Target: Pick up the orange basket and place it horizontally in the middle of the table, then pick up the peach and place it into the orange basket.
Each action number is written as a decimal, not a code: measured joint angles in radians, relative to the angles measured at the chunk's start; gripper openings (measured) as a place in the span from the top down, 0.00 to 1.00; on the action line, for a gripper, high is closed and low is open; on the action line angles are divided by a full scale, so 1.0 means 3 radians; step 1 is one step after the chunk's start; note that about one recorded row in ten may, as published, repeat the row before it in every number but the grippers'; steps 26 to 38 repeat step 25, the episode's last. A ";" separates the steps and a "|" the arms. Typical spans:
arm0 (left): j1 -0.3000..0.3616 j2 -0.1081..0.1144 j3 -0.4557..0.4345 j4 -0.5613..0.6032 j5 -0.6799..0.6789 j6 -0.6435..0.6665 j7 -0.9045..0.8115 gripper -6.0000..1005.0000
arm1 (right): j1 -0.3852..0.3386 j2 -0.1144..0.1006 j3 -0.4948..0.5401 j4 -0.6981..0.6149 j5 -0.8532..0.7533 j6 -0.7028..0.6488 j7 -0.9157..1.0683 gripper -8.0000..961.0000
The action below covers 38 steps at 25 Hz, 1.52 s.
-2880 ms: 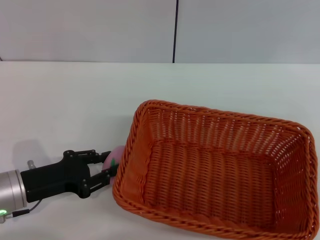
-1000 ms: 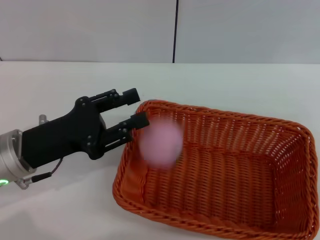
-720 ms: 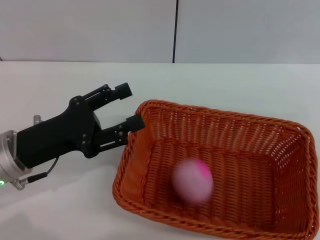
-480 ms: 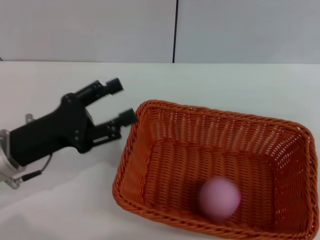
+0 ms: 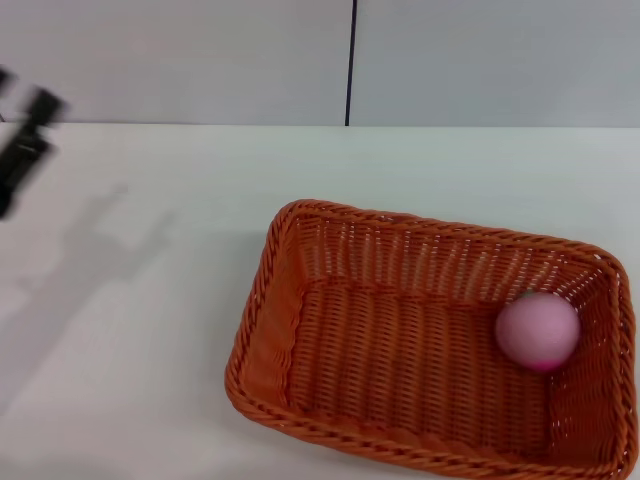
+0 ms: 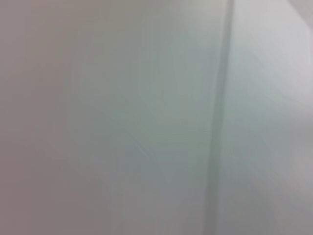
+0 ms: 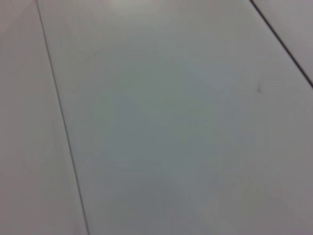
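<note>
The orange basket (image 5: 262, 300) lies lengthwise on the white table (image 5: 140, 330), right of the middle in the head view. The pink peach (image 5: 538, 331) rests inside it on the woven floor, close to the right end wall. My left gripper (image 5: 30, 126) is far off at the upper left edge of that view, raised well clear of the basket, its two dark fingers apart and holding nothing. My right gripper does not appear in any view. Both wrist views show only plain pale surfaces crossed by thin dark seams.
A grey wall with a vertical dark seam (image 5: 351, 60) rises behind the table's far edge. The left arm's shadow (image 5: 90, 250) falls on the tabletop left of the basket.
The left gripper let the peach go over the basket; the peach dropped in and rolled to the right end. The arm has pulled back up and to the left.
</note>
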 joint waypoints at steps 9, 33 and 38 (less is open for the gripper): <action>0.0176 -0.0013 -0.0280 0.0569 -0.1067 -0.0061 0.0435 0.17 | 0.0004 0.0009 0.0381 0.0164 0.0005 0.0004 -0.0041 0.54; 0.0061 -0.0017 -0.0288 0.0640 -0.1363 -0.0032 0.0445 0.17 | -0.0007 0.0015 0.0876 0.0413 0.0006 0.0035 -0.0192 0.54; 0.0061 -0.0017 -0.0288 0.0640 -0.1363 -0.0032 0.0445 0.17 | -0.0007 0.0015 0.0876 0.0413 0.0006 0.0035 -0.0192 0.54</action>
